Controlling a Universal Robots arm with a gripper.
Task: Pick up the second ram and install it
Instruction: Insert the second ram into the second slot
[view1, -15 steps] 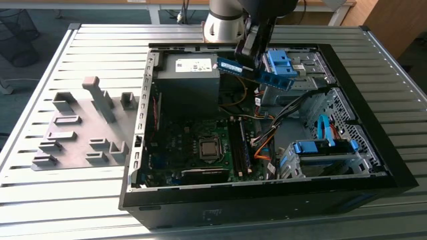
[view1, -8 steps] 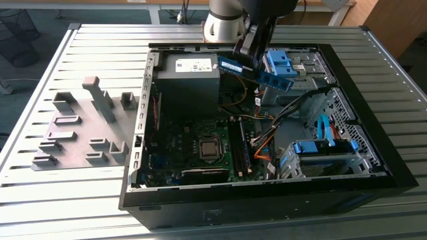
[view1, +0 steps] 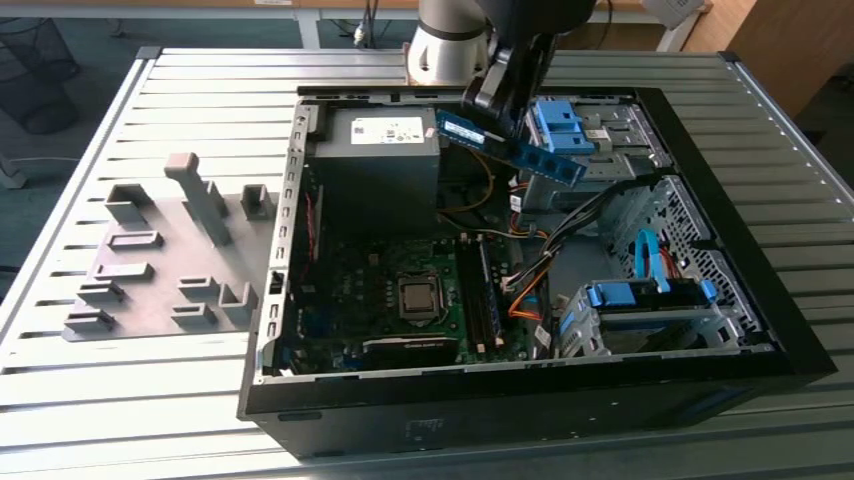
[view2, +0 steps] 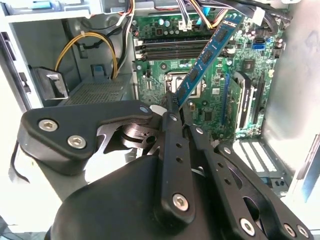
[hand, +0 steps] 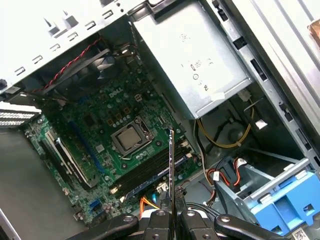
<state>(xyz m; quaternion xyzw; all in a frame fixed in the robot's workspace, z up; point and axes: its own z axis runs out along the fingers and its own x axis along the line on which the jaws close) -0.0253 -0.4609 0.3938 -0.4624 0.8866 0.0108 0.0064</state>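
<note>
On the exterior view's left, a grey fixture (view1: 160, 270) w/ upright blocks lies on the slatted tabletop (view1: 80, 400), just beside the case (view1: 534, 410). The case is open on top. Inside are the PSU (view1: 380, 165) at the back, the green board (view1: 400, 300) in front of it, cables (view1: 534, 270) mid, then the far bay (view1: 567, 125) & near bay (view1: 641, 295), both blue.

The ram (view1: 514, 148) is a long thin stick, blue-faced w/ black chips. It hangs tilted in the air above the case, between PSU & far bay. The pincer (view1: 478, 112) pinches it near the middle. In the second wrist view the ram (view2: 210, 55) slants over the slots (view2: 170, 49). In the first wrist view the ram (hand: 171, 170) is edge-on. It has open room all round, & the case walls are well apart from it.
</note>
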